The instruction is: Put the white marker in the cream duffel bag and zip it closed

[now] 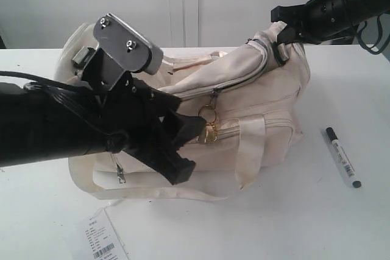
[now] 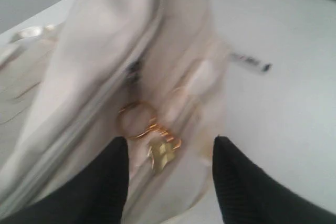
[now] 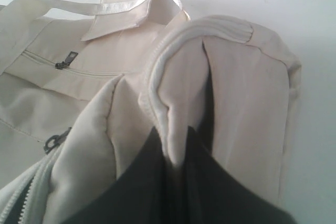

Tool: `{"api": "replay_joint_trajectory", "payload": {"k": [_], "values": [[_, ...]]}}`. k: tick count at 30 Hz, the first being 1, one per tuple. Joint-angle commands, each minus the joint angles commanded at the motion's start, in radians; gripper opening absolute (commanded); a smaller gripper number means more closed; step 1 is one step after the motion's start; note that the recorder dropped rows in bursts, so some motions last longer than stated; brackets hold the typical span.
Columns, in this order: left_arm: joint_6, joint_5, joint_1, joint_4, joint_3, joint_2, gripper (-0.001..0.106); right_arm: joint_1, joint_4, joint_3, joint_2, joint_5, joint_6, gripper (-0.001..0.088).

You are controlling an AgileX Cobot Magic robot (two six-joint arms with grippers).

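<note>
White and slim, the marker (image 1: 342,157) lies flat on the smooth table (image 1: 341,223), right of the duffel bag (image 1: 268,108) and apart from it, with open room around. Its long axis runs diagonally, black cap toward the back. My right gripper (image 3: 174,142) pinches a fold of soft cream fabric at the bag's end. My left gripper (image 2: 169,142) stands wide over the gold charm (image 2: 161,156).

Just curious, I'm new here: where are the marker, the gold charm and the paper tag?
marker (image 1: 342,158), exterior view, middle of its white barrel.
gold charm (image 1: 210,133), exterior view, the dangling pendant.
paper tag (image 1: 100,238), exterior view, its printed face.
</note>
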Motion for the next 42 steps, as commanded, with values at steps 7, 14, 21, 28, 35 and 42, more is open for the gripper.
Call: {"api": "replay_joint_trajectory", "payload": {"k": [7, 14, 21, 28, 35, 42], "values": [[0.063, -0.136, 0.0, 0.006, -0.093, 0.127, 0.069, 0.0, 0.0, 0.0, 0.0, 0.0, 0.0, 0.0], [0.063, -0.223, -0.002, 0.0, -0.128, 0.179, 0.076, 0.0, 0.0, 0.0, 0.0, -0.002, 0.0, 0.0], [0.061, -0.287, -0.014, 0.0, -0.157, 0.207, 0.067, 0.0, 0.0, 0.0, 0.0, -0.002, 0.0, 0.0], [0.062, -0.452, -0.106, 0.0, -0.22, 0.281, 0.067, 0.0, 0.0, 0.0, 0.0, -0.002, 0.0, 0.0], [0.041, -0.531, -0.109, 0.0, -0.22, 0.302, 0.055, 0.0, 0.0, 0.0, 0.0, -0.002, 0.0, 0.0], [0.1, -0.505, -0.112, 0.0, -0.22, 0.287, 0.0, 0.0, 0.0, 0.0, 0.0, -0.002, 0.0, 0.0]]}}
